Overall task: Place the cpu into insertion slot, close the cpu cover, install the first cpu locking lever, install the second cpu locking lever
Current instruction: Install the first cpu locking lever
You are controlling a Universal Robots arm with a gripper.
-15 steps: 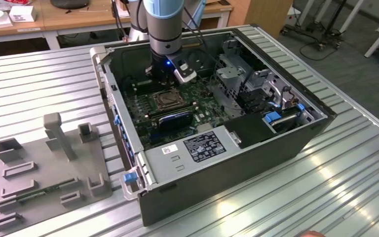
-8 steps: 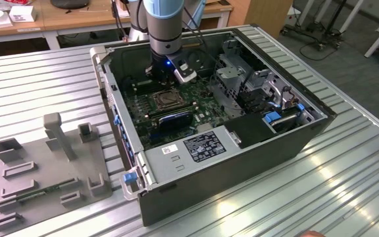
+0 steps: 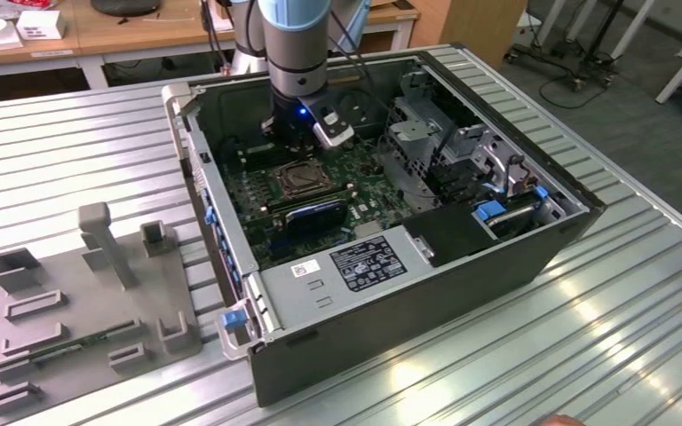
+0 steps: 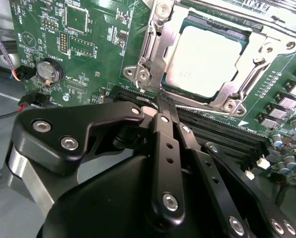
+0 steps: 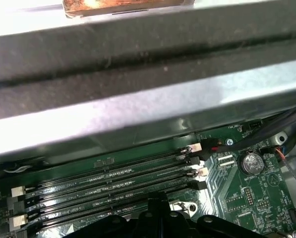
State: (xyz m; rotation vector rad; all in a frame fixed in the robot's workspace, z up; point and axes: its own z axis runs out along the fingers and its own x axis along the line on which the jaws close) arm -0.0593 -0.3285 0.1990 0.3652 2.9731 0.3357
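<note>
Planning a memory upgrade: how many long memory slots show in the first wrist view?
4 memory slots, parallel, side by side on the green board, next to the metal case wall; more could be hidden.

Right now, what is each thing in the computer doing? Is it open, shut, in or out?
cpu: in the insertion slot, lying flat, face showing.
cpu cover: down around the cpu, framing it.
gripper: shut, empty, tips close to the cover's edge.
computer case: side off, board showing.
memory slots: empty.
</note>
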